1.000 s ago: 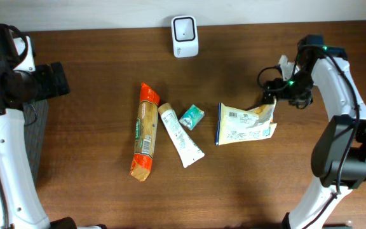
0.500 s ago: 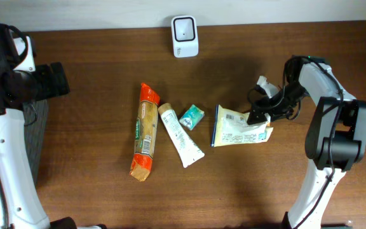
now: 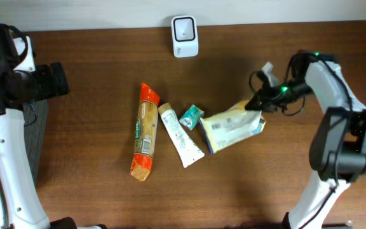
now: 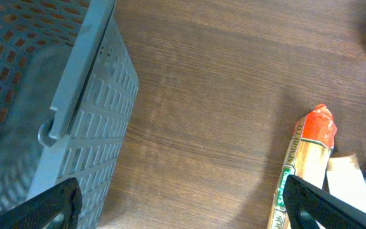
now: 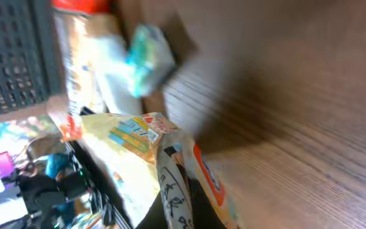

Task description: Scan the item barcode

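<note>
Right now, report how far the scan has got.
Done: the right jaws are shut on one end of the bag. In hand: getting it off the table. Left: bringing its barcode to the scanner, which it is not yet near.

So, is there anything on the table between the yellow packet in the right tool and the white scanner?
Nothing visible. The right tool is shut on the yellow packet, and only bare table lies between it and the white scanner. The small teal packet sits off to the side.
</note>
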Action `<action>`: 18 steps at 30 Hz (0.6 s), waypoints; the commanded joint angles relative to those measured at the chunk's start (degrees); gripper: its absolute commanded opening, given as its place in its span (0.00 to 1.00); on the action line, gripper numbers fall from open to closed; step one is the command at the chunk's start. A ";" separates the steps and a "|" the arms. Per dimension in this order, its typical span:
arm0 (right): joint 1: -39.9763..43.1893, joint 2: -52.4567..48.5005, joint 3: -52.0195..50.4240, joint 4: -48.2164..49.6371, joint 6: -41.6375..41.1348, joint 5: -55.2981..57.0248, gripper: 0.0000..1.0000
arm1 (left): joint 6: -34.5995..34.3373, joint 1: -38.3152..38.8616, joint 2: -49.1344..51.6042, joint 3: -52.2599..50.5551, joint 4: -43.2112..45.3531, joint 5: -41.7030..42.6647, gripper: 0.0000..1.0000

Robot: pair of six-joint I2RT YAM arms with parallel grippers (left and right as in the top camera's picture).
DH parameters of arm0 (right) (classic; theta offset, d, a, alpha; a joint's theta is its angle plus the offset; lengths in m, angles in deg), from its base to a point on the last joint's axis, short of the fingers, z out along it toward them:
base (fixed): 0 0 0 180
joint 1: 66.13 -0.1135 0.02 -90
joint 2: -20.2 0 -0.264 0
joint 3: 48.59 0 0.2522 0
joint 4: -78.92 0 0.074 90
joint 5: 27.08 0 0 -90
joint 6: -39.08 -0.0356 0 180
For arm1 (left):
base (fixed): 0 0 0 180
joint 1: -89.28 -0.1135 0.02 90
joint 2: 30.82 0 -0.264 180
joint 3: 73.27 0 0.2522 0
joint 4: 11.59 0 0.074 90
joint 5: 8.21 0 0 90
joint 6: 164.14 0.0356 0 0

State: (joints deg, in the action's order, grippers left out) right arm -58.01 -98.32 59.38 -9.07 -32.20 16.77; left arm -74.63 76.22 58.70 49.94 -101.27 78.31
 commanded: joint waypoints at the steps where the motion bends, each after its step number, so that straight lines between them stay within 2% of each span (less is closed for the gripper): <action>1: -0.24 4.72 1.27 2.25 -10.25 -2.91 0.04 | 0.04 -0.24 -0.35 0.52 0.04 -0.44 0.99; 7: -0.85 4.92 1.20 3.34 -18.03 13.94 0.04 | 0.04 -0.24 -0.35 0.52 0.07 -0.44 0.99; 10: -4.76 4.90 0.57 5.77 -26.67 25.51 0.04 | 0.02 -0.24 -0.35 0.52 0.04 -0.44 0.99; 13: -11.43 4.61 -1.27 9.18 -37.42 44.26 0.04 | 0.04 -0.24 -0.35 0.52 0.07 -0.44 0.99; 15: -14.16 4.24 -1.38 10.01 -39.17 50.29 0.04 | 0.04 -0.24 -0.35 0.52 0.07 -0.44 0.99; 16: -14.25 4.24 -1.38 10.03 -39.15 50.31 0.15 | 0.04 -0.24 -0.35 0.52 0.04 -0.44 0.99; 17: -14.12 4.24 -1.38 9.99 -38.56 50.16 0.40 | 0.04 -0.24 -0.35 0.52 0.07 -0.44 0.99; 18: -13.75 4.24 -1.38 9.94 -36.68 49.42 0.71 | 0.04 -0.24 -0.35 0.52 0.07 -0.44 0.99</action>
State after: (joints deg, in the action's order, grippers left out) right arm -72.41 -94.47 58.47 0.91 -69.49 63.12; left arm -74.63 76.22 58.70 49.94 -101.25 78.31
